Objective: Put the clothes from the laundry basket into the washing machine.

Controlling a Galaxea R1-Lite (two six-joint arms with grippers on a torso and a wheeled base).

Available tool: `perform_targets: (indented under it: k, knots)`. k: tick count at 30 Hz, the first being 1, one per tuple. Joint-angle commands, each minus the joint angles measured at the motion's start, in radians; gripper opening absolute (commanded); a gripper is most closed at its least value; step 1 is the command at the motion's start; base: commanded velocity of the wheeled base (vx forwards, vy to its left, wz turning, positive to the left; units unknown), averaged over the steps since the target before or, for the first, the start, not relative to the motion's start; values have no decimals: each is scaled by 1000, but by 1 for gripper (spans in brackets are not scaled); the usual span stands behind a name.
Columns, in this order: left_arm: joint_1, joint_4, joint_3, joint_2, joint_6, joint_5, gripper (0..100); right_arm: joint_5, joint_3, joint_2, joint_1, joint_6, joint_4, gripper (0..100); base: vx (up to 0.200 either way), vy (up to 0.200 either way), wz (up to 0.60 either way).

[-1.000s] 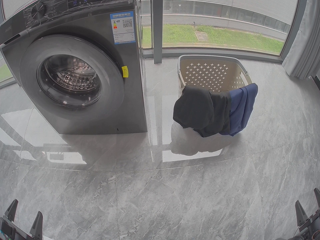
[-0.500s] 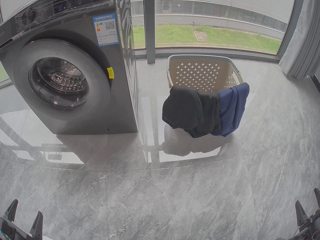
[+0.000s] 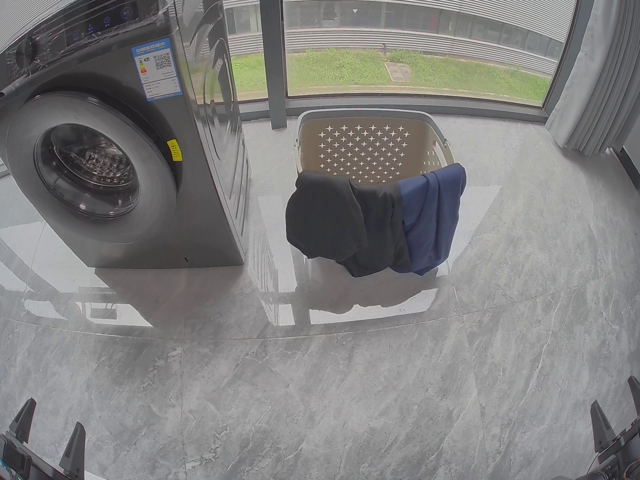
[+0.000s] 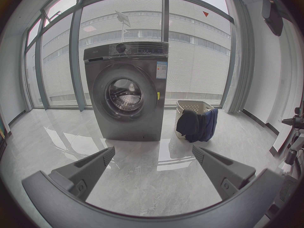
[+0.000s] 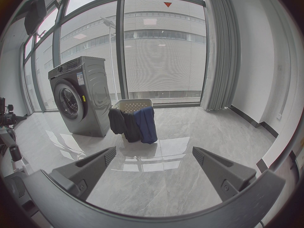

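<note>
Head view gives me the washing machine (image 3: 113,168) on the left, its round door shut, standing on the glossy grey floor (image 3: 347,395). Near it, to the right, the laundry basket (image 3: 370,116) sits by the window (image 3: 413,28). The clothes hang over the basket's near rim: a black garment (image 3: 333,221) on the washer side and a blue garment (image 3: 430,218) touching it on the other. Both arms sit low, well apart from the basket. I see the left jaws spread wide with nothing between them; the right jaws are likewise open and empty. A curtain (image 3: 600,81) hangs right of the window.
</note>
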Motion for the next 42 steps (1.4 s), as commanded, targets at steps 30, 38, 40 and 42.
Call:
perform_targets:
  k: [30,38,40,42]
  knots:
    - [0,0,15,-15,-1,1,100,0,18,-15,0,0,0,100,120,0,0]
    - [0,0,15,-15,-1,1,100,0,18,-15,0,0,0,100,0,0,0]
    - [0,0,15,-15,-1,1,100,0,18,-15,0,0,0,100,0,-100,0]
    - [0,0,15,-15,1,1,100,0,18,-15,0,0,0,100,0,-200,0]
